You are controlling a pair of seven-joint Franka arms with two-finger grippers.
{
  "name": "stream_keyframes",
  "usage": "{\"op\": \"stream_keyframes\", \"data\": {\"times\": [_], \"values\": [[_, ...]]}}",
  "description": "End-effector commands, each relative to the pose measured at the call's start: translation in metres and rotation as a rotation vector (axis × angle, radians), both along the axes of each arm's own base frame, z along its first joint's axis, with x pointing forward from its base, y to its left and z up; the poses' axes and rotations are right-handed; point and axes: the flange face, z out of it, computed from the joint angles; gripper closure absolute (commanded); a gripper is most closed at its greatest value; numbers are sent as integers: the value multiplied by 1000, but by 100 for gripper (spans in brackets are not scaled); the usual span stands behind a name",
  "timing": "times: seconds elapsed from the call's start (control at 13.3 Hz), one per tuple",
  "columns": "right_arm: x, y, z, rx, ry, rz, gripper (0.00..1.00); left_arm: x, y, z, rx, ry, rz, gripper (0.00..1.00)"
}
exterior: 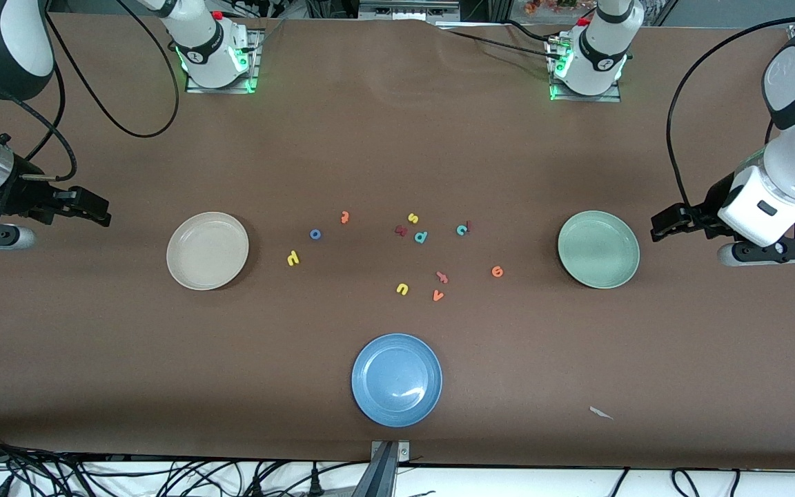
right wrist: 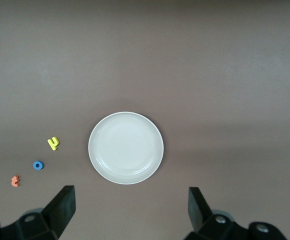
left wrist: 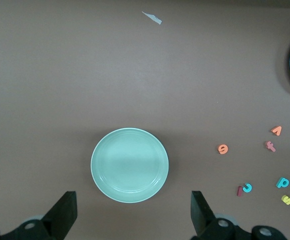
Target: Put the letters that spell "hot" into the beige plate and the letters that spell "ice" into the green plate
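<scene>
- i'm watching the left gripper (left wrist: 131, 212) hanging up off the table at the left arm's end, just outside the green plate (exterior: 598, 249); its fingers (left wrist: 65, 212) are standing wide apart and gripping nothing.
- the right gripper (right wrist: 127, 210) is hanging the same way at the right arm's end, out past the beige plate (exterior: 208, 250), fingers (right wrist: 62, 207) spread wide and empty.
- both plates are sitting bare on the brown table (exterior: 397, 138).
- i'm seeing the yellow "h" (exterior: 292, 258), blue "o" (exterior: 315, 234) and orange "t" (exterior: 345, 217) lying loose between the beige plate and the middle cluster.
- the teal "c" (exterior: 462, 230) is touching the dark red "i" (exterior: 468, 225); the orange "e" (exterior: 497, 271) is lying nearer the front camera, toward the green plate.
- the blue plate (exterior: 397, 379) is sitting nearest the camera.
</scene>
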Motion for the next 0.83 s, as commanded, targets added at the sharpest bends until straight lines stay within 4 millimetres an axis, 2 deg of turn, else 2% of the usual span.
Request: {"op": "stream_keyframes", "data": {"times": [0.0, 0.75], "values": [[-3, 0, 0, -11, 8, 6, 0, -5, 1, 3, 26, -1, -23, 0], [-3, 2, 1, -11, 8, 5, 0, -5, 1, 2, 26, 1, -23, 0]]}}
